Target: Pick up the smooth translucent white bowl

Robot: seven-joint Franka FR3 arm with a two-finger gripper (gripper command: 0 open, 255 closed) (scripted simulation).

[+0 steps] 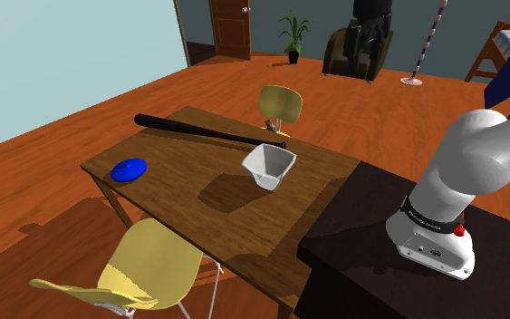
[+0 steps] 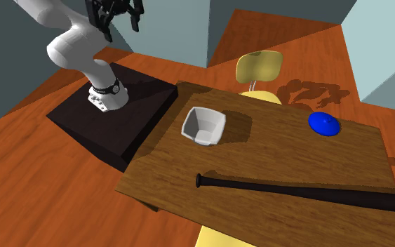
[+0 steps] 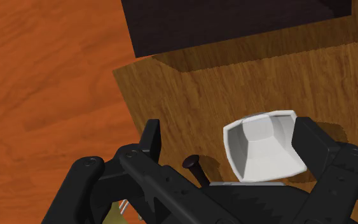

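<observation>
**Shoulder view.** Shows the white bowl [image 1: 269, 167] upright on the wooden table [image 1: 180, 195], at about 2 o'clock from the table's centre and near the edge facing the dark stand [image 1: 352, 231]. Places the black bat [image 1: 207, 133] just beyond the bowl, at 11 o'clock, and the blue disc [image 1: 129, 169] well apart at 9 o'clock. Cuts the white arm [image 1: 466, 168] off at the right edge.

**Second exterior view.** Sets the gripper [image 2: 122, 27] high above the stand [image 2: 111, 119], at 11 o'clock from the bowl [image 2: 204, 126] and well apart from it. Shows the fingers [image 2: 137, 22] spread wide, with nothing between them. Leaves the bowl at the table end nearest the stand, the blue disc [image 2: 324, 123] at its 3 o'clock, the bat [image 2: 308, 193] at 5 o'clock.

**Wrist view.** Looks down past the gripper [image 3: 229, 137], fingers well apart, onto the bowl [image 3: 263, 147] far below, close beside one finger's line and untouched.

**Progress, as judged.** Nothing yet achieved beyond aiming roughly at the bowl. Remaining: centring over one wall of the bowl, descending, closing on that rim, lifting.
</observation>
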